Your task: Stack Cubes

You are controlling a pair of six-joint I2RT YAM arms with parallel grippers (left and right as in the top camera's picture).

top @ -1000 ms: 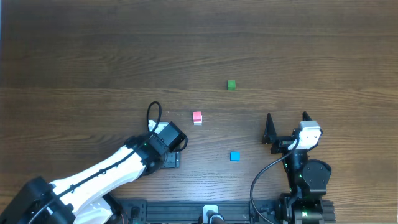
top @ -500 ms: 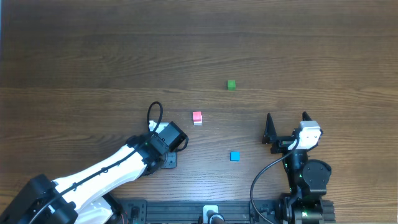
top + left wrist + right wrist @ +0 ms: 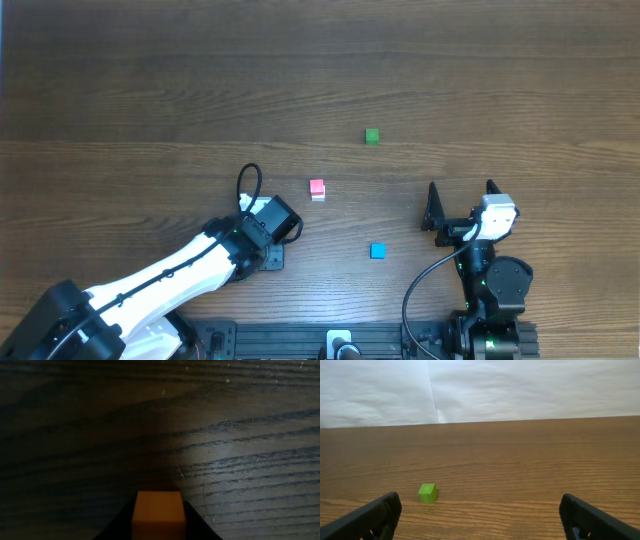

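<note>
Sitting clamped between the two fingers of your left gripper (image 3: 158,522), an orange cube (image 3: 158,510) is showing one flat face in the left wrist view, with a dark finger pressing on each side. The wood of the surface (image 3: 150,90) is lying close beneath it, shaded on one side and lit on the other. Whether the cube is touching the wood you cannot tell. From above, your left arm (image 3: 170,275) is reaching from the near left corner toward the middle of the surface. Its end is pointing down at a spot left of centre, not far from the near edge.

A pink cube (image 3: 317,186) is sitting on top of a white cube (image 3: 318,196), making a small stack just left of the surface's middle, near your left arm's end but apart from it. A blue cube (image 3: 377,251) is lying alone toward the near edge, right of the stack and between your two arms. A green cube (image 3: 372,136) is resting farther out, toward the far edge and well apart from the others. In the right wrist view it is lying out across the wood, with a white wall (image 3: 520,390) rising behind the far edge.

Your right gripper (image 3: 460,205) is standing released, its two fingers spread wide and holding nothing. It is sitting by the right part of the near edge, right of the blue cube and apart from it.
</note>
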